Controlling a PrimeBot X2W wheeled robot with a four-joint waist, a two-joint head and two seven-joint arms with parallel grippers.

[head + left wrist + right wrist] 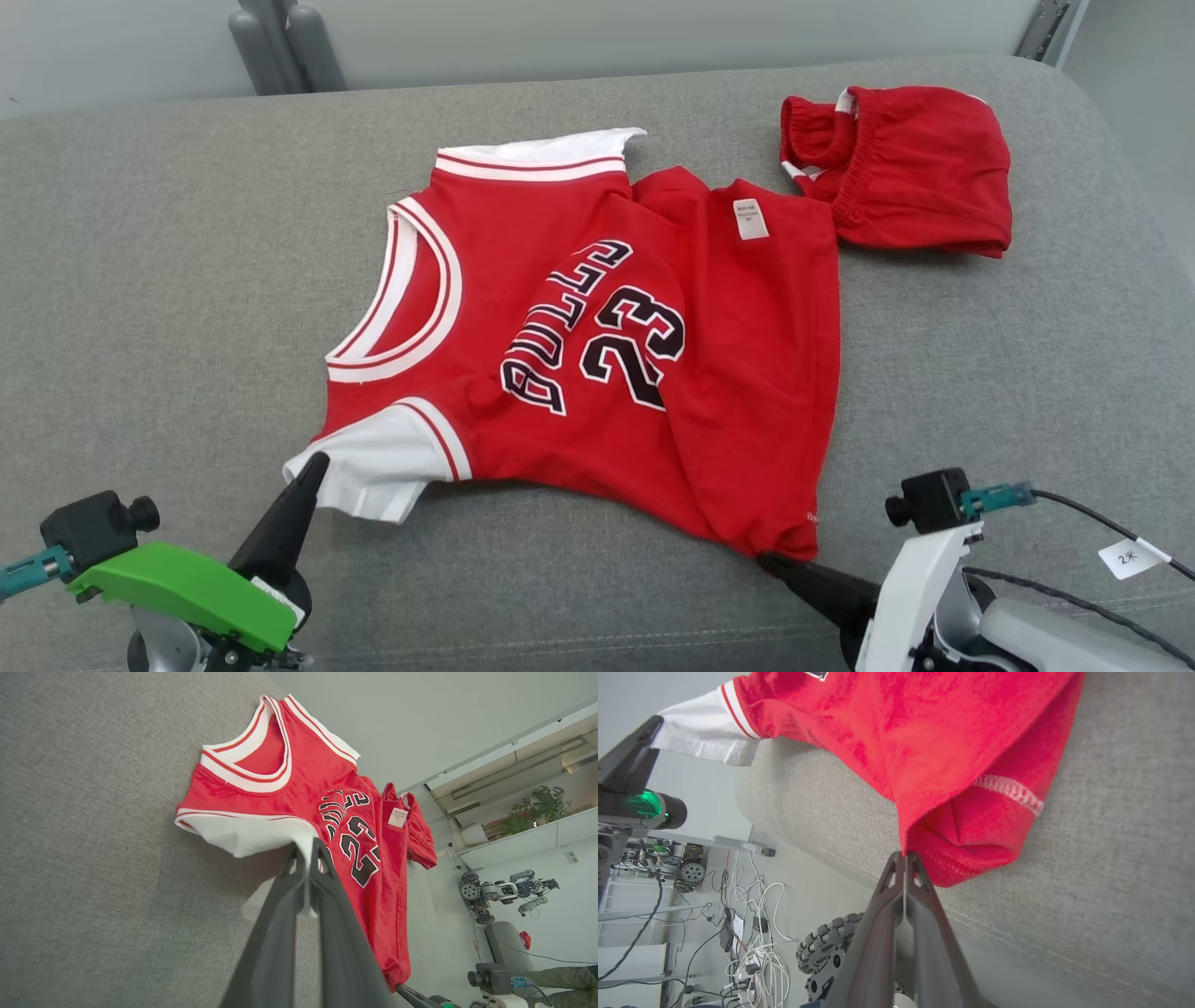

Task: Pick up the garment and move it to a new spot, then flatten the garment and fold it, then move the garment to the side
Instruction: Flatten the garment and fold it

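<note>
Pinching the red Bulls jersey (597, 345) at two places along the edge farthest from the red shorts (920, 177), both tools have their fingers pressed together on cloth. The left tool (316, 462) nips the white armhole panel (373, 462) at the corner of the jersey most distant from the shorts. The right tool (767, 560) grips the bunched hem corner (789, 539) on the side nearer to them. The jersey itself lies on the grey cushion (168, 280) just beside the shorts, touching them at one corner. Its number 23 faces up, and one side is folded over so that the inner label (750, 219) shows. With the cloth rumpled and nothing folded yet, the step in hand looks like spreading the jersey flat. The next move probably calls for the right tool to let go of the hem and then grip again. The arms should also slide the jersey away from the shorts, so the trailing edge does not drag those along. The right tool's hold on the hem looks shallow, so a fresh grip seems wise.
</note>
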